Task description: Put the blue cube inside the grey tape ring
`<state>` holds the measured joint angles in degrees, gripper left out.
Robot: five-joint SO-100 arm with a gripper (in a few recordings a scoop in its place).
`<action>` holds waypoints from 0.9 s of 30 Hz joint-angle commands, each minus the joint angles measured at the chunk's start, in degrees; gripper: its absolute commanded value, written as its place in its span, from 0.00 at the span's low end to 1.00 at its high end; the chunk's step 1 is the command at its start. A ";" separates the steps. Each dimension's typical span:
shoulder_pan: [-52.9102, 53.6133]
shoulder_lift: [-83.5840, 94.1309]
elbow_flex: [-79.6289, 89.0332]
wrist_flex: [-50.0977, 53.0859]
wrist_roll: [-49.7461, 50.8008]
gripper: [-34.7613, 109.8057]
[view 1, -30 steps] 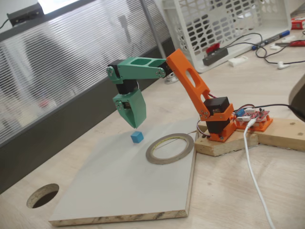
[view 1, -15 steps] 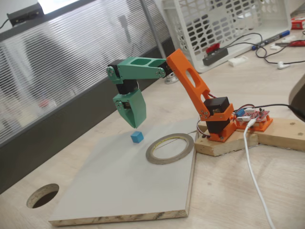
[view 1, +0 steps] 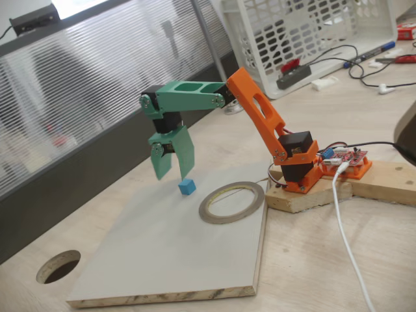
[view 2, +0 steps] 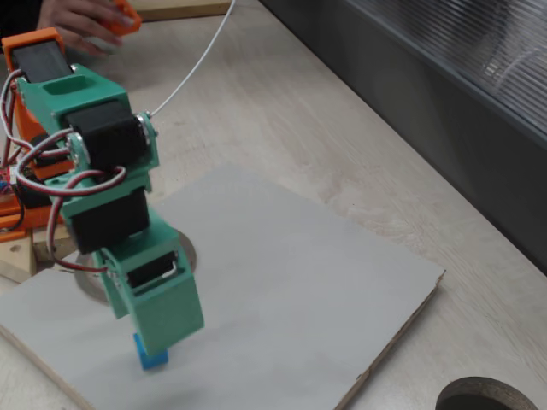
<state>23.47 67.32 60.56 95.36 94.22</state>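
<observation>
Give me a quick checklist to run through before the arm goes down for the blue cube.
1. Jaws open: ok; the gripper shows a clear gap between the two green jaws.
2. Gripper over the blue cube: cannot tell; one jaw tip hangs just above the cube, the other off to its left.
3. Cube free on the grey board: ok; it sits flat, untouched.
4. Cube not yet in the grey tape ring: ok; it lies left of the ring.
5. Ring lying flat with its centre open: ok.

Bare board (view 1: 162, 247) between cube (view 1: 187, 187) and ring (view 1: 232, 202)
</observation>
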 commanded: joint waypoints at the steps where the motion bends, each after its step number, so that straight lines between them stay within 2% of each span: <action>1: 0.53 1.76 -1.41 0.44 0.79 0.79; 4: 0.53 1.49 -1.41 0.44 0.88 0.87; 7: 1.05 1.41 -0.88 0.44 1.41 0.90; 24: 1.23 0.97 -0.70 0.44 0.88 0.90; 27: 0.70 -3.43 -0.79 0.44 0.88 0.90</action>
<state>23.82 65.57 60.56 95.36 94.57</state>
